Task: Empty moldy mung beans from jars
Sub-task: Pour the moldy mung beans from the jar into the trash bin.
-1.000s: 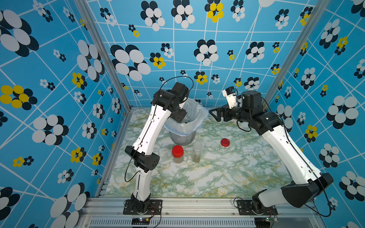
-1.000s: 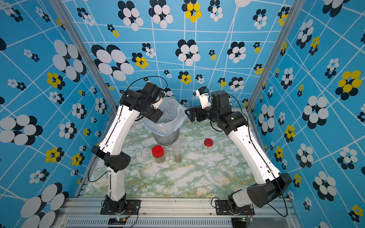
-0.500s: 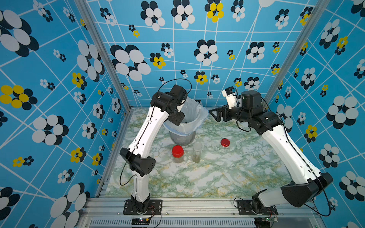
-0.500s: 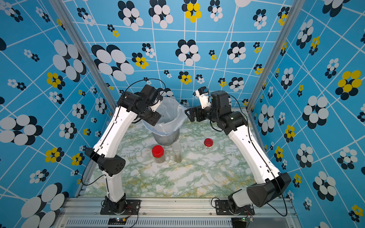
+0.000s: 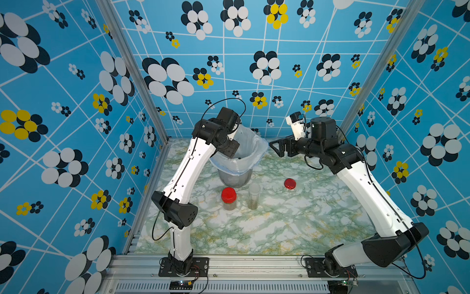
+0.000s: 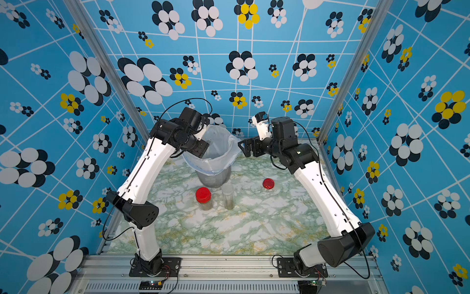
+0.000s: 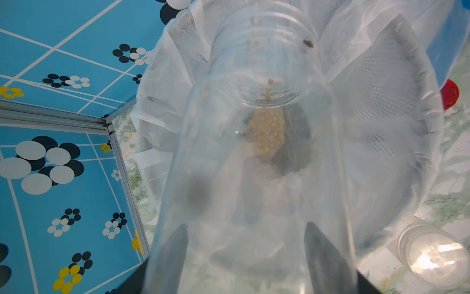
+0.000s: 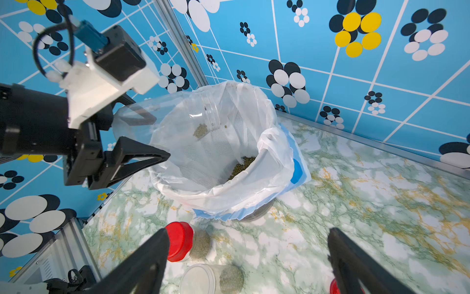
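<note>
Standing on the green-veined marble table (image 5: 267,229): bag-lined grey bucket (image 5: 235,177) at the back, red-lidded jar (image 5: 229,199) beside taller lidless jar (image 5: 253,196) just before it, loose red lid (image 5: 290,183) apart toward the right.

Three jars (image 8: 165,119) (image 8: 201,244) (image 8: 211,280) (one capped), two lids (image 5: 228,194) (image 5: 290,183), one bucket (image 5: 235,178)

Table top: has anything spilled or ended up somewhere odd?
No spill shows. A red lid lies alone, on no jar. The tilted jar in the left gripper has a small clump of beans near its mouth, over the bin.
</note>
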